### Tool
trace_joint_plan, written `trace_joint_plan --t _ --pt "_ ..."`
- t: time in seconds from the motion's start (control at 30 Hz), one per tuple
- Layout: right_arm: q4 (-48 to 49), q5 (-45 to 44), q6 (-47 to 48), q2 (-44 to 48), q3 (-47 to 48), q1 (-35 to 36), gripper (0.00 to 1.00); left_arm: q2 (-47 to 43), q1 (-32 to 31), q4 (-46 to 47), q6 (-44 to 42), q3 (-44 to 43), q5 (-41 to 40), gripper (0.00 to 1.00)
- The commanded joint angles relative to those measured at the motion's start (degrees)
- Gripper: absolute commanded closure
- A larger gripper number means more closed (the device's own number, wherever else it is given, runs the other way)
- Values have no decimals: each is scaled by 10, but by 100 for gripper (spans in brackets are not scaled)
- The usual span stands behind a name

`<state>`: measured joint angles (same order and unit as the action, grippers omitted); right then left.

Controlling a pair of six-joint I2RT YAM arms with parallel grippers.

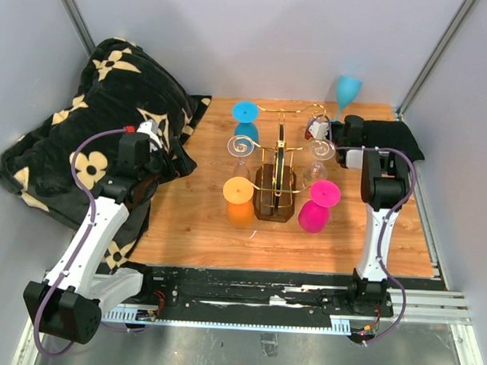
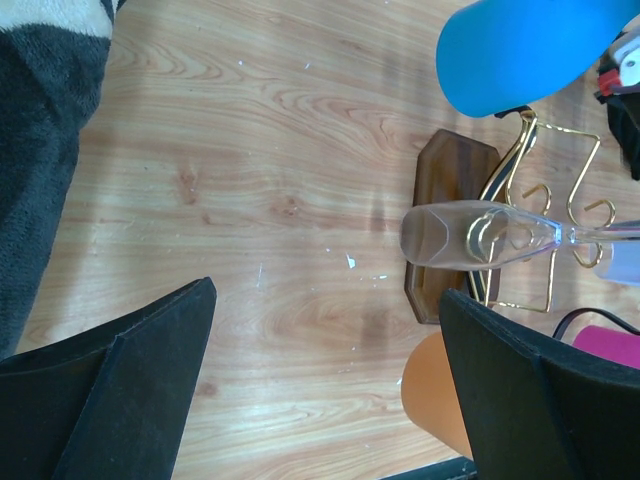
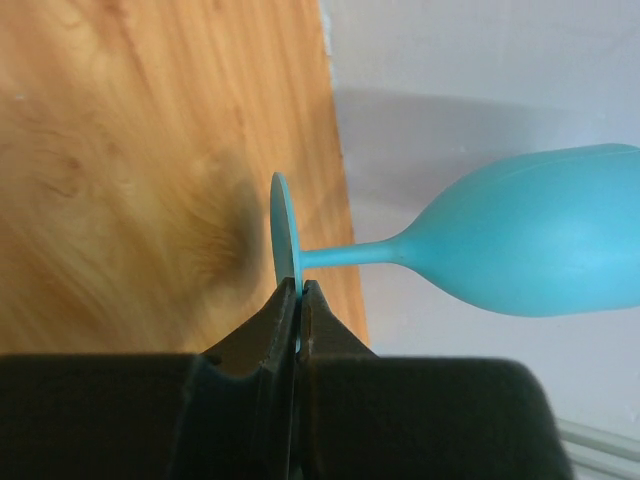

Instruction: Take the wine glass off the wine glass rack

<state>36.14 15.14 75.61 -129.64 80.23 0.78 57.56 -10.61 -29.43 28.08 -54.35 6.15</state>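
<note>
The gold wire wine glass rack (image 1: pixel 277 177) stands on its dark wooden base mid-table; it also shows in the left wrist view (image 2: pixel 520 195). Blue (image 1: pixel 246 118), orange (image 1: pixel 239 200), pink (image 1: pixel 317 204) and two clear glasses (image 1: pixel 239 146) hang on it. My right gripper (image 1: pixel 342 120) is shut on the foot disc of a teal wine glass (image 1: pixel 348 88), held clear of the rack at the table's back right by the wall. In the right wrist view the jaws (image 3: pixel 299 290) pinch the foot's rim and the teal glass (image 3: pixel 520 245) lies sideways. My left gripper (image 1: pixel 153 139) is open and empty (image 2: pixel 325 370) left of the rack.
A black floral blanket (image 1: pixel 85 145) covers the left side under my left arm. A black cloth (image 1: pixel 397 140) lies at the back right corner. Grey walls close in the back and sides. A clear glass (image 2: pixel 460 235) and the orange glass (image 2: pixel 430 395) are near my left fingers.
</note>
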Motion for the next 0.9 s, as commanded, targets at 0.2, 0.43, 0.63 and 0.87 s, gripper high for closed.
trace_joint_plan --t 0.2,0.43,0.63,0.87 --pt "32 -22 67 -44 -2 27 99 4 -2 13 -8 -5 3 0" --pt "44 -40 70 -52 -27 35 75 5 -2 9 -14 -6 -7 0" --pt "48 -49 56 -34 -64 35 43 8 -2 2 -32 -6 -23 0" --pt "20 -46 40 7 -117 37 12 1 -2 -6 -46 0 -41 0"
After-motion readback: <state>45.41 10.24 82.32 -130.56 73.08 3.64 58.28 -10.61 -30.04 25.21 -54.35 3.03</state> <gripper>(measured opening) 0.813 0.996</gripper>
